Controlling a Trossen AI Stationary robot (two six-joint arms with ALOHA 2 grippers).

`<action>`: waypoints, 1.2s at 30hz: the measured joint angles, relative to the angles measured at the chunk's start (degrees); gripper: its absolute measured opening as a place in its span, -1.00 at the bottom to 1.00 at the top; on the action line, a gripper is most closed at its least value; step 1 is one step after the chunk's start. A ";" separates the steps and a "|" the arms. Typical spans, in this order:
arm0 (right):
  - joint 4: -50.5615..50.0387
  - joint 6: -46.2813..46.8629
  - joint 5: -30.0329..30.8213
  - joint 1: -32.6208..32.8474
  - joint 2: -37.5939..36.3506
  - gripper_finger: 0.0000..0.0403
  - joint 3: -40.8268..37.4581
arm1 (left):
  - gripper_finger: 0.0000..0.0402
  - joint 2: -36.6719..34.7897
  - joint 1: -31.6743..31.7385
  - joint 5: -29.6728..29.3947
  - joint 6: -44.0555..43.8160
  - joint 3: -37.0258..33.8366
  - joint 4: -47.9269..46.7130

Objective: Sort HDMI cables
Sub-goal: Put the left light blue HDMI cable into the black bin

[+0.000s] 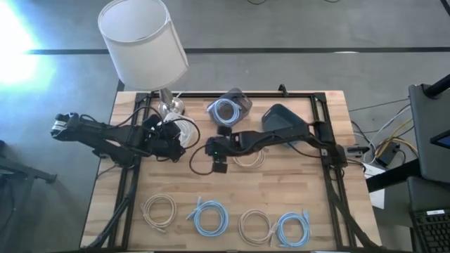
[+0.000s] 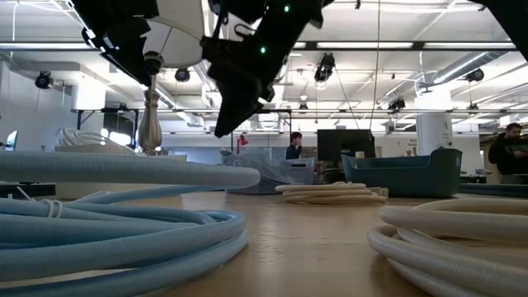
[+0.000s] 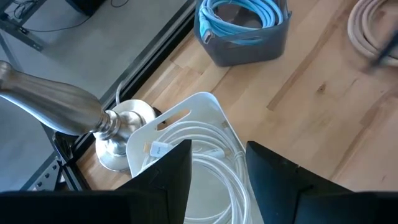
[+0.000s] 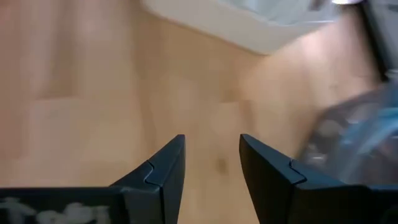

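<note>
Along the table's near edge four coiled HDMI cables (image 1: 226,219) await sorting; white bin (image 3: 186,134) and grey bin (image 1: 230,107) already hold coils, both empty grippers, left gripper (image 3: 214,180) and right gripper (image 4: 211,165), spread.

You have two light blue coiled cables (image 1: 210,217) (image 1: 293,228) and two beige coiled cables (image 1: 159,210) (image 1: 255,226) in the front row, and one more beige coil (image 1: 247,159) mid-table. One blue coil sits in the grey bin (image 1: 239,100), white cable in the white bin (image 3: 205,109). One white-shaded lamp (image 1: 143,41).
</note>
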 joint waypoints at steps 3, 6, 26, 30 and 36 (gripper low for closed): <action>-2.60 -0.23 -3.29 1.04 -0.37 -0.29 1.26 | -0.22 -0.02 0.00 0.02 -0.04 0.00 0.02; -5.57 -0.07 -3.15 1.84 -1.97 -0.31 1.50 | -0.22 0.00 0.00 0.02 -0.07 0.00 0.04; 26.62 18.77 -24.69 5.39 -14.89 -0.33 -26.13 | -0.22 0.00 0.00 1.42 -0.50 0.00 0.30; 26.28 19.93 -26.53 5.18 -12.97 -0.34 -26.02 | -0.22 0.00 0.00 1.56 -0.48 0.00 0.42; 26.52 20.44 -28.26 6.30 -9.84 -0.35 -22.02 | -0.22 0.00 -0.02 1.76 -0.48 0.00 0.48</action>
